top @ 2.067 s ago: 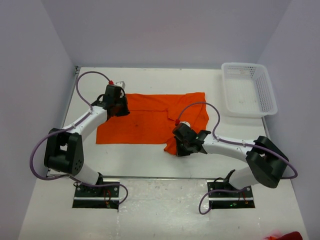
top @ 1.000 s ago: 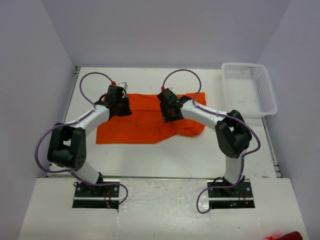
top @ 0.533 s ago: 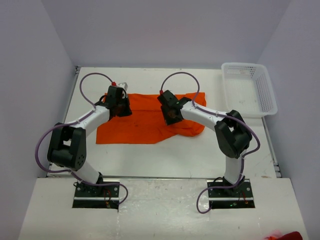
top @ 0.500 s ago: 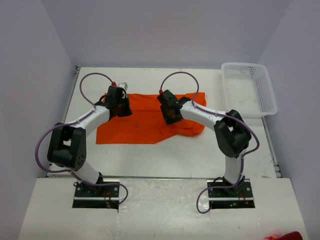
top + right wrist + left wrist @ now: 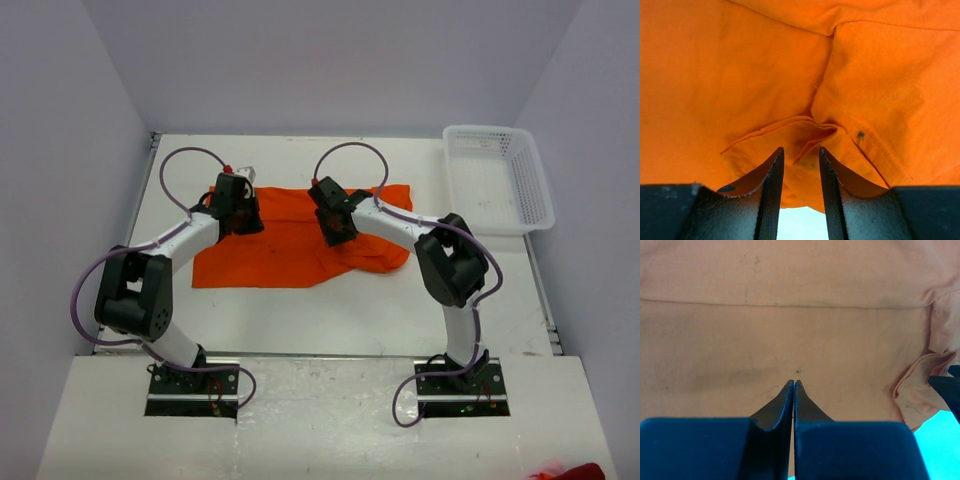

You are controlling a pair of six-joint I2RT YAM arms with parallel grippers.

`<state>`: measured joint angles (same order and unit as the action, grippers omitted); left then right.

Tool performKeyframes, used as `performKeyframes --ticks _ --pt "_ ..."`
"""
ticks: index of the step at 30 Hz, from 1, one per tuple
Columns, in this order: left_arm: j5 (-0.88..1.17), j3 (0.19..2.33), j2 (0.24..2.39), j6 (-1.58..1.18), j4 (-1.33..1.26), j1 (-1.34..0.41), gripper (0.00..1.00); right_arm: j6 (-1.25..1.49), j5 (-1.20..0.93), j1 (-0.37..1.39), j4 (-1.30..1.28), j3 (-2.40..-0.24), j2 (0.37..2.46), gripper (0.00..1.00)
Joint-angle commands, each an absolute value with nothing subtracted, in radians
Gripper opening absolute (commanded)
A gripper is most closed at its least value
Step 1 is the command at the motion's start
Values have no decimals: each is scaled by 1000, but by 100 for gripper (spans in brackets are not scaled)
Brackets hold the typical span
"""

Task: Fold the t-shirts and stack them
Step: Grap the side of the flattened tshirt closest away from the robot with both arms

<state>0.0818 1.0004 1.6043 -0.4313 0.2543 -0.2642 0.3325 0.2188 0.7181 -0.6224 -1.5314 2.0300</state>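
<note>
One orange t-shirt [image 5: 275, 255] lies spread on the white table, its right part folded over into a rumpled lump. At the shirt's upper left corner my left gripper [image 5: 243, 220] is shut, its tips [image 5: 793, 383] hovering above the flat cloth [image 5: 790, 315]. My right gripper [image 5: 336, 232] is low over the shirt's middle. Its jaws [image 5: 801, 151] stand a little apart, and a raised fold of the t-shirt [image 5: 810, 131] lies at their tips. Table shows through the gap between them.
A white mesh basket [image 5: 497, 131] stands at the back right corner with nothing in it. A scrap of red-orange cloth [image 5: 575, 471] peeks in at the bottom right edge. Grey walls close in the table on three sides.
The right arm swung from the shirt's near right corner to its middle, bringing that part over. In the last second it crept left and its jaws narrowed. The left gripper stayed.
</note>
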Motion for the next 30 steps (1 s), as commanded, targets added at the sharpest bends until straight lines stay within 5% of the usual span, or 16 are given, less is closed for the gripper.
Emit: performKeyframes --ticks 1,22,30 --pt "84 999 1571 -422 219 -268 0 336 253 710 -632 -1545 2040 35" --pt "98 977 1572 -425 202 -268 0 406 314 709 -664 -1483 2049 25" --pt "112 974 1580 -428 193 -268 0 391 337 716 -657 -1476 2019 34"
